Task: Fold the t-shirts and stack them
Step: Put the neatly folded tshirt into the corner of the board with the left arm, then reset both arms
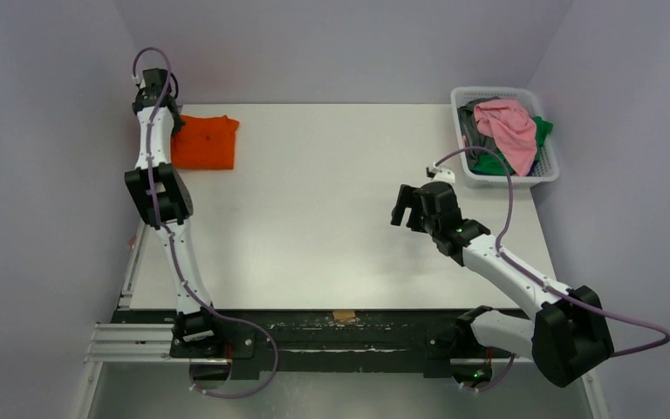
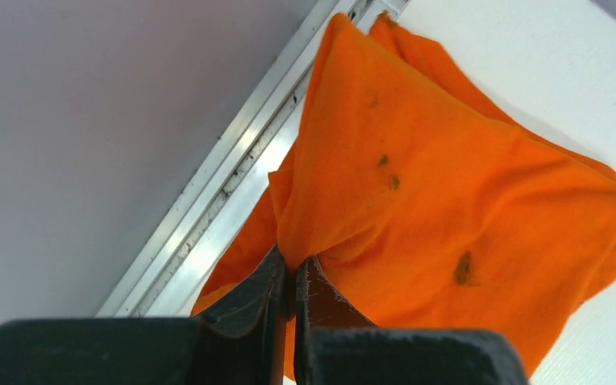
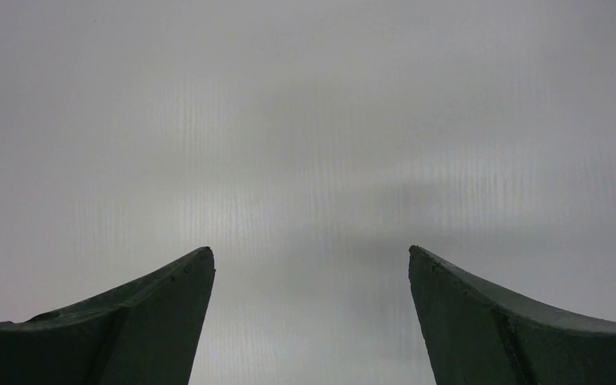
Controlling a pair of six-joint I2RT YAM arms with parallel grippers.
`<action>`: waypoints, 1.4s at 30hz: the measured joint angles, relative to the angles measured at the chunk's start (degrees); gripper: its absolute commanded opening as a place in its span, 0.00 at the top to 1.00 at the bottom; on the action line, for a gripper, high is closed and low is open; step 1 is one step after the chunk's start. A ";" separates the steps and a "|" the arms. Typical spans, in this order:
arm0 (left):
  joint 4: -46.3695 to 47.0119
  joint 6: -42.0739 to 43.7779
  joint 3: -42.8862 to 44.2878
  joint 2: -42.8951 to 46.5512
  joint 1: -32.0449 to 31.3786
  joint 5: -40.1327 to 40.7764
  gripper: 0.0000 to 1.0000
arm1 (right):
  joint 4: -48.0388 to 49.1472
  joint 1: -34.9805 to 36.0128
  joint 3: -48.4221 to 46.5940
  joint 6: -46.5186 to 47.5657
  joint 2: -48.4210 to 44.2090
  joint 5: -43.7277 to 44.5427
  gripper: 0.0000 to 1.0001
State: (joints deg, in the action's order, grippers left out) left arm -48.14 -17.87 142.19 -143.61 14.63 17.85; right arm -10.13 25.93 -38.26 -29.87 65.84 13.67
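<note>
A folded bright orange t-shirt point(image 1: 205, 141) with small dark specks lies at the far left of the table. My left gripper point(image 1: 172, 124) is at its left edge, shut on a pinch of the orange cloth, as the left wrist view point(image 2: 295, 269) shows, with the shirt point(image 2: 449, 184) spread beyond the jaws. A pink t-shirt point(image 1: 508, 129), a green one point(image 1: 492, 162) and a grey one point(image 1: 474, 122) lie heaped in the basket. My right gripper point(image 1: 407, 206) hangs open and empty over bare table right of centre; its view point(image 3: 310, 255) shows only table.
The white slotted basket point(image 1: 548, 170) stands at the far right corner. An aluminium rail point(image 2: 208, 184) runs along the table's left edge beside the orange shirt. Grey walls close in on the left, back and right.
</note>
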 measured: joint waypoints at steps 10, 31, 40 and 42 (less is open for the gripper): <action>3.45 0.94 1.64 -1.38 -2.51 -1.57 0.64 | -1.62 0.00 -0.02 0.00 -0.90 0.42 0.11; 1.01 -2.78 -13.46 31.52 -10.38 -5.40 0.00 | -4.76 0.00 -0.11 -2.73 -8.31 4.76 0.01; 15.15 -11.23 -75.49 78.62 -37.70 -13.51 0.00 | -10.49 0.00 1.16 -7.17 -19.78 7.65 0.01; 16.20 -13.51 -85.57 86.73 -45.07 -12.39 0.00 | -12.31 0.00 2.58 -8.22 -23.65 7.63 0.01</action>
State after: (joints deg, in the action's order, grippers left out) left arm -31.94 -31.38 56.62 -56.88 -30.44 5.45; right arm -22.44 25.93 -35.68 -38.09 42.19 21.30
